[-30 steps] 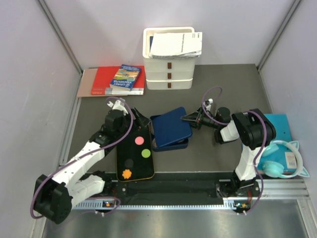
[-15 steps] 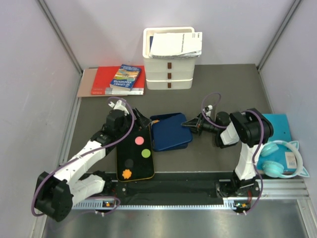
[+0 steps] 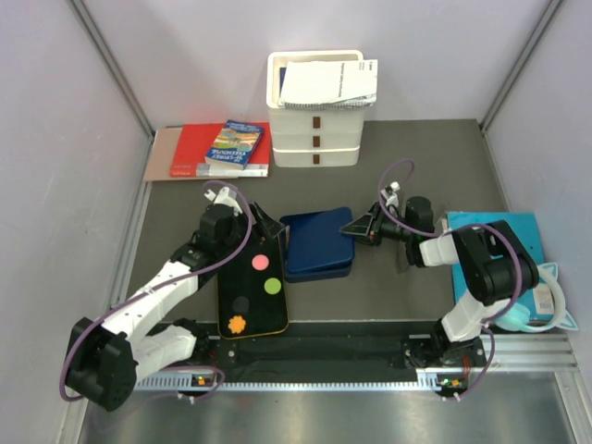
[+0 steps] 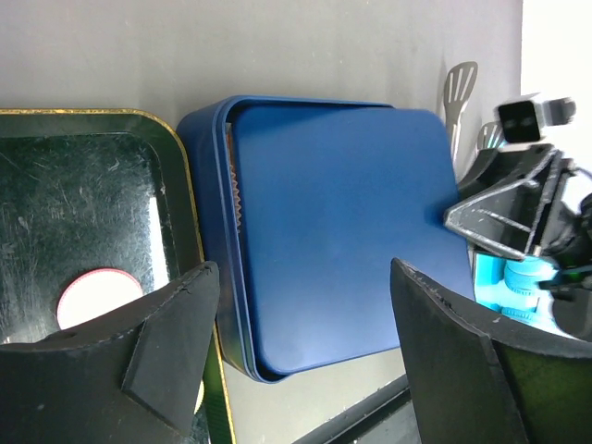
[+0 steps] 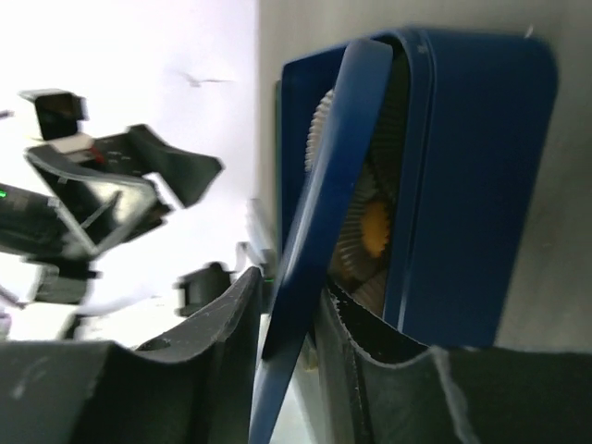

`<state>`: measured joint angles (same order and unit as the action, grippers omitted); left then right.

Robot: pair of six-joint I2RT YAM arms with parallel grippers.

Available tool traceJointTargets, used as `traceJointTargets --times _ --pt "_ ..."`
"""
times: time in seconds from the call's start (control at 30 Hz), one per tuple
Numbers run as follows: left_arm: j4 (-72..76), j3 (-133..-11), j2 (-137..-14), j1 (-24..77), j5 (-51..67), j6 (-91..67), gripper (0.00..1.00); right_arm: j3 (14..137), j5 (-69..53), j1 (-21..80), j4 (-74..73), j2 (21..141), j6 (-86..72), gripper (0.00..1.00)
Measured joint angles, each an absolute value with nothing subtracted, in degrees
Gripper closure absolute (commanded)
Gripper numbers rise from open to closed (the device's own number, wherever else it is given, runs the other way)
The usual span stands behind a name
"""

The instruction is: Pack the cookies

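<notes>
Cookies are split between two places: pink [image 3: 261,263], green [image 3: 272,286], black [image 3: 241,303] and orange [image 3: 237,324] ones lie on the black tray [image 3: 225,277] towards the table's near left edge, and another orange cookie [image 5: 375,231] sits in a paper cup [image 5: 326,116] inside the blue tin [image 3: 319,273] at the table's middle. The step in hand looks like lid work. The lid [image 3: 316,240] leans over the tin, raised on the right tool's [image 5: 289,287] side, its edge between the fingers; whether they pinch it or merely bracket it I cannot tell. The left tool [image 4: 303,277] hangs with fingers wide apart and empty over the seam between tray and tin. With four cookies unpacked, the lid is nonetheless being lowered to cover the tin.
</notes>
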<state>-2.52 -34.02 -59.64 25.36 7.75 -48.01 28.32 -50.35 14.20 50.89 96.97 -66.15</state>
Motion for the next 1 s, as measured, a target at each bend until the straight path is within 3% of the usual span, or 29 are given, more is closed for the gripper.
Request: traceJointTargets --times 0.2,0.53,1.0 --pt "-2.5 -34.0 -59.8 25.4 8.1 -48.0 0.21 32.7 -47.3 14.5 34.8 92.2 -54.2 0.70" --pt "-2.5 -34.0 -60.4 25.4 8.2 -47.8 0.20 35.4 -44.5 15.5 22.7 90.4 -46.1 0.48" --pt "-2.6 -34.0 -61.1 25.4 8.2 -47.3 0.18 39.6 -30.7 16.1 5.9 83.7 -36.8 0.43"
